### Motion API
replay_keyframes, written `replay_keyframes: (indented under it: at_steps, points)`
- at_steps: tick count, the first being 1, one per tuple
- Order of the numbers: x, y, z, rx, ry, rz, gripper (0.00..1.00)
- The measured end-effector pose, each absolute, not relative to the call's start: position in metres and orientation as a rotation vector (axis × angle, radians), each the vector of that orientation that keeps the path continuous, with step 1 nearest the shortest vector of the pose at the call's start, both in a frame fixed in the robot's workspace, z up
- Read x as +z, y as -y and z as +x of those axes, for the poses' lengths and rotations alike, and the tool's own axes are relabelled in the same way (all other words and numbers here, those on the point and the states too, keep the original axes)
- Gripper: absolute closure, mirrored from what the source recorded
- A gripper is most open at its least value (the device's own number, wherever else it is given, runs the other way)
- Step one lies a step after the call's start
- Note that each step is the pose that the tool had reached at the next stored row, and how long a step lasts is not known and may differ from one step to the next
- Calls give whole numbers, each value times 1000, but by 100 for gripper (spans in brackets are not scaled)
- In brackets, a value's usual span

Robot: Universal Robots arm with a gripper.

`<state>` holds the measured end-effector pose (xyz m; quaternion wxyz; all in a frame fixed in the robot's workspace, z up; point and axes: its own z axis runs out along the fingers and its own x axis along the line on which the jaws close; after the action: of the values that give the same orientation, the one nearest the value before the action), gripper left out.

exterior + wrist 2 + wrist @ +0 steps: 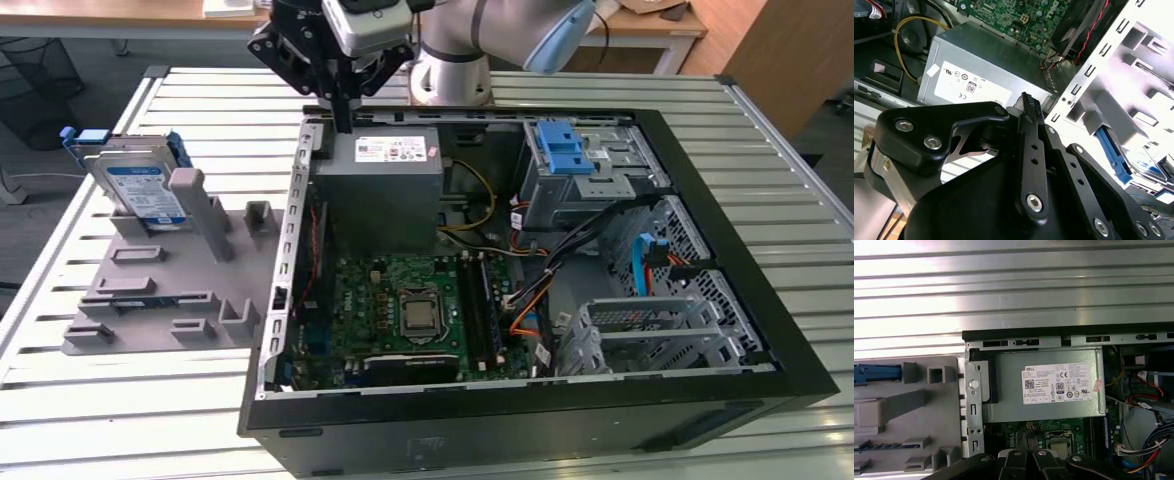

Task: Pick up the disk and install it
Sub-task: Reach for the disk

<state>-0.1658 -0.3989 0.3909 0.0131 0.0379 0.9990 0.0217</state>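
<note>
1 gripper (344,122), fingers closed on nothing, hovers over the power supply (384,180); the disk (142,190) stands upright in the gray fixture (140,300), well apart. a good pickup likely needs jaws squared to its blue carrier (91,135).

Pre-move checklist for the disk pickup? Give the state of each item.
1. Disk ready: ok. The disk stands upright in the gray stand, outside the case, on the exterior view's left.
2. Pincer empty: ok. The pincer holds nothing.
3. Pincer open: not ok. It is shut.
4. Pincer at disk: not ok. It hangs over the case edge by the power supply.
5. Case open: ok. Its insides are exposed.
6. Free drive slot: cannot tell.
</note>
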Motion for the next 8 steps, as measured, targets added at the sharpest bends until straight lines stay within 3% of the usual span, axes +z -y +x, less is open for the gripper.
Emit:
replay_keyframes:
  at_steps: [8]
  points:
    - [390,399,-168,68,-3113,118,89]
